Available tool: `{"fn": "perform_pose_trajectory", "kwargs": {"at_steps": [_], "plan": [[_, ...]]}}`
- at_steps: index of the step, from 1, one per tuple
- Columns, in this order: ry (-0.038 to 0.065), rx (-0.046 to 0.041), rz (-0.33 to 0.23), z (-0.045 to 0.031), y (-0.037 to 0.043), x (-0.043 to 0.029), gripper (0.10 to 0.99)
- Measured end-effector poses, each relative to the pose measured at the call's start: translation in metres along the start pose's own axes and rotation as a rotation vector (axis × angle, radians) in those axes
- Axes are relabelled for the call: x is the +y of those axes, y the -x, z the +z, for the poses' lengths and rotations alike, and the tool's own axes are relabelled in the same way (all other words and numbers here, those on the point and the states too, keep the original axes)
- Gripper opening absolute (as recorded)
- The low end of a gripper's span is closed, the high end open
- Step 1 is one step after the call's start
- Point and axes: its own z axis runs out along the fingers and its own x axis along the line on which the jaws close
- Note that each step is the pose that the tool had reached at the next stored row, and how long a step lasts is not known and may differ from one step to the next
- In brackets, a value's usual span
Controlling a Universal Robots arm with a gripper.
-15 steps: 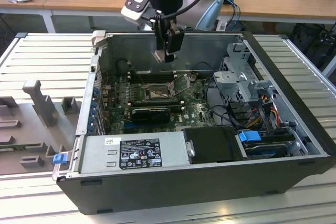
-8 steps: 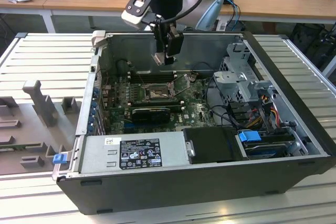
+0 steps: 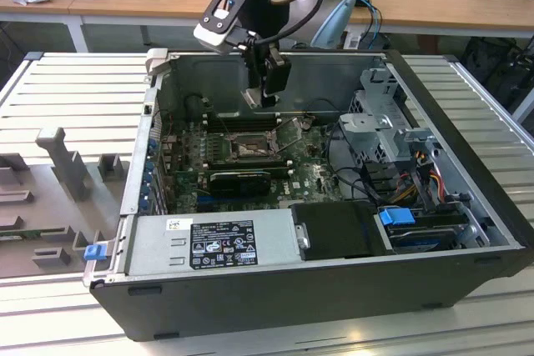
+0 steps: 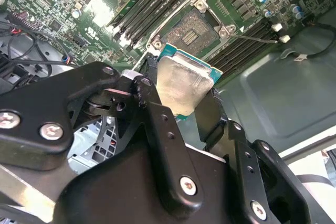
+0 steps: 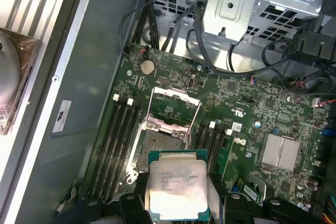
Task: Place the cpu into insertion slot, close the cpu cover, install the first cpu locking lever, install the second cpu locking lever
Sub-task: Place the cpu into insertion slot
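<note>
An open computer case [image 3: 250, 306] lies on its side on the slatted bench [image 3: 75, 89], with grey fixtures [image 3: 62, 160] toward the bench's left edge. Over the middle of the green motherboard [image 3: 309, 172] we find the pincer [image 4: 181, 98] clenched on the cpu [image 4: 185, 80] by 2 opposite edges, leaving its silvery face clear. The chip hangs above the insertion slot [image 5: 160, 148], apart from it. The cpu cover [image 5: 176, 94] stands swung up, which we judge leaves the pin field bare to receive the chip. Memory slots [image 5: 113, 140] flank the socket, and a drive cage [image 3: 384, 122] sits at the case's right end.
</note>
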Motion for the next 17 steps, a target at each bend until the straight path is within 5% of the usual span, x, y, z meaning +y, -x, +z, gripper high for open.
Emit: {"fn": "perform_pose_trajectory", "kwargs": {"at_steps": [8,17], "plan": [[0.0,-0.0001,0.003,0.0106,0.0002,-0.0009,0.529],[0.004,-0.019,0.223,0.0294,0.0005,-0.0025,0.529]]}}
